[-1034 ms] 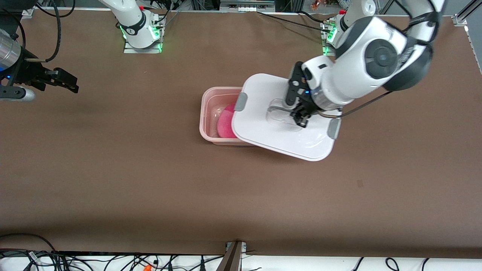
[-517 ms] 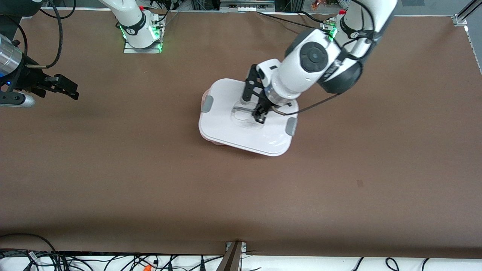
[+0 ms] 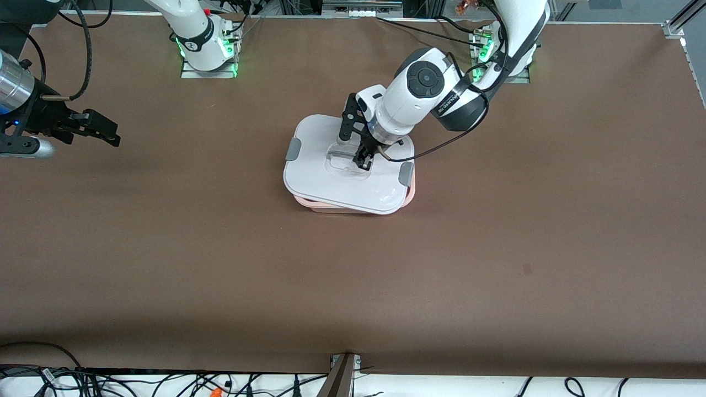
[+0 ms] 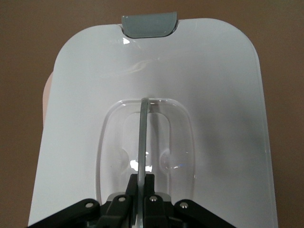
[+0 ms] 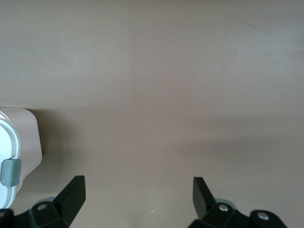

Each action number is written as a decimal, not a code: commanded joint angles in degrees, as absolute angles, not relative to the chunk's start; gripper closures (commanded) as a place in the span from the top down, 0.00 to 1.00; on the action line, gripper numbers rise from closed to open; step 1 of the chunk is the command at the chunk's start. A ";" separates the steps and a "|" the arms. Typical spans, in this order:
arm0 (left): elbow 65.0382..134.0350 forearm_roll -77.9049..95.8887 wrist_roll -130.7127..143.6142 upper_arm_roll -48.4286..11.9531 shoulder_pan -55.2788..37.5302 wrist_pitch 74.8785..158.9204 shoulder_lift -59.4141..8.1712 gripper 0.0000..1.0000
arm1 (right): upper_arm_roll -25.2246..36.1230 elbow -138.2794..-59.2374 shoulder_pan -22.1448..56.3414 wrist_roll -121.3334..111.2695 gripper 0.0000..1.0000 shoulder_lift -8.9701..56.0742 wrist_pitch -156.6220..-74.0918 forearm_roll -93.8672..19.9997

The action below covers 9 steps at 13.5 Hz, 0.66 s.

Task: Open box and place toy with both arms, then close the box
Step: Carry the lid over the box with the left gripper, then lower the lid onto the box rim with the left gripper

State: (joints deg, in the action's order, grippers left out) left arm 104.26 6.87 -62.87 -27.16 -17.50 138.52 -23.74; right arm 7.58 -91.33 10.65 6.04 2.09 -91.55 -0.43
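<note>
lid skewed over the box, seating could fail

box (image 3: 409, 194) sits mid-table, at about 8 o'clock from the left arm's base. its white lid (image 3: 320, 176) rests over it askew: pink rim peeks out along the edge nearer the front camera and at the corner toward the left arm's end, while the lid overhangs toward the right arm's end. the toy is not visible, presumably inside under the lid.

left gripper (image 3: 362, 160) is clenched on the lid's clear handle (image 4: 142, 137); the left wrist view shows the thin bar pinched between the fingers.

right gripper (image 3: 105, 132) hangs released and wide, waiting over bare table at the right arm's end.

risks, as i judge them: letting go now could leave the lid crooked and unseated; the grey clips (image 3: 293, 149) may miss the rim; pushing down off-centre could tip or slide the light tub.
</note>
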 commanded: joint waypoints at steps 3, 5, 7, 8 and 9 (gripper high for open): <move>106.69 6.86 -62.23 -27.07 -17.23 139.13 -21.62 0.00 | 8.09 -90.26 10.46 6.50 1.00 2.37 -90.79 -1.76; 107.31 6.86 -62.05 -27.07 -17.31 139.22 -21.62 0.00 | 8.00 -90.26 10.55 6.77 1.00 2.37 -90.97 -1.85; 107.84 6.94 -60.92 -27.07 -17.14 139.22 -21.36 0.00 | 7.91 -90.18 10.55 6.77 1.00 2.37 -90.97 -1.93; 107.84 6.86 -60.56 -26.98 -16.70 139.22 -21.36 0.00 | 7.74 -90.26 10.55 6.77 1.00 2.29 -90.88 -1.93; 107.84 6.94 -60.47 -26.90 -16.44 139.22 -21.36 0.00 | 7.73 -90.18 10.63 6.77 1.00 2.20 -90.88 -1.93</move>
State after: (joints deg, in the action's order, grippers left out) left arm 105.80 6.87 -61.68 -27.10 -17.21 138.54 -23.62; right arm 7.80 -91.33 10.65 6.13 2.09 -91.55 -0.61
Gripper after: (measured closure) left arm 0.930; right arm 0.000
